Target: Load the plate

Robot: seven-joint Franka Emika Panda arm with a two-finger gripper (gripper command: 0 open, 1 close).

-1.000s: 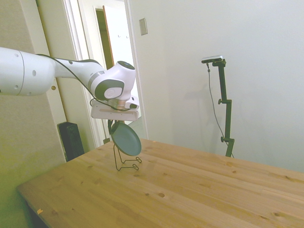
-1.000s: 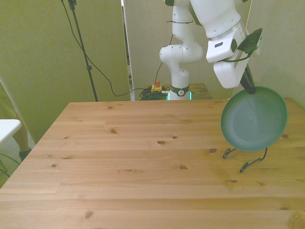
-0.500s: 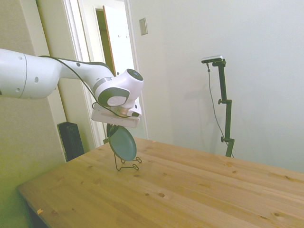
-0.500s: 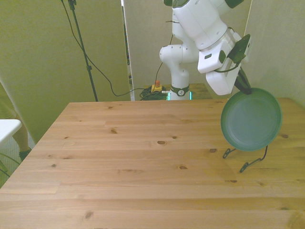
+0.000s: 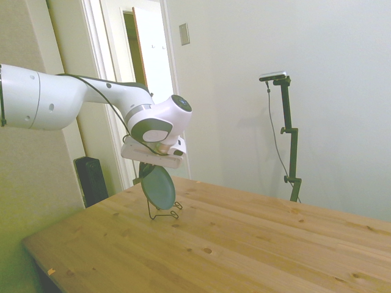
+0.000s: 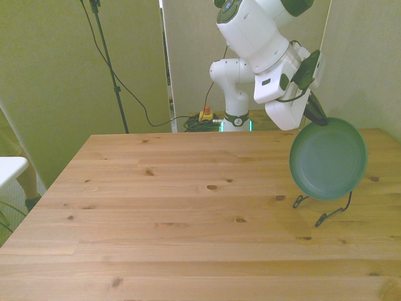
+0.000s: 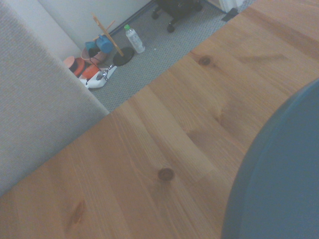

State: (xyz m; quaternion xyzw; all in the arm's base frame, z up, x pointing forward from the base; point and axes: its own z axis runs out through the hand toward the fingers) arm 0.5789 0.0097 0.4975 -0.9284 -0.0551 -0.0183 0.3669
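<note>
The teal plate stands nearly on edge, tilted, with its lower rim at the thin black wire rack on the front view's right side of the table. My gripper is shut on the plate's upper rim, the white hand angled above it. In the side view the plate leans over the rack under the gripper. Whether the rim sits in the rack's wires I cannot tell. The wrist view shows a blurred arc of the plate over the wooden table.
The wooden table stretches wide toward the front view's left. Past the table's edge the wrist view shows a bottle and a mug stand on grey carpet. A black speaker stands by the doorway.
The wrist has tilted over and swung toward the front view's left. The plate has sunk a little and shifted with it, staying in the gripper's hold above the rack.
</note>
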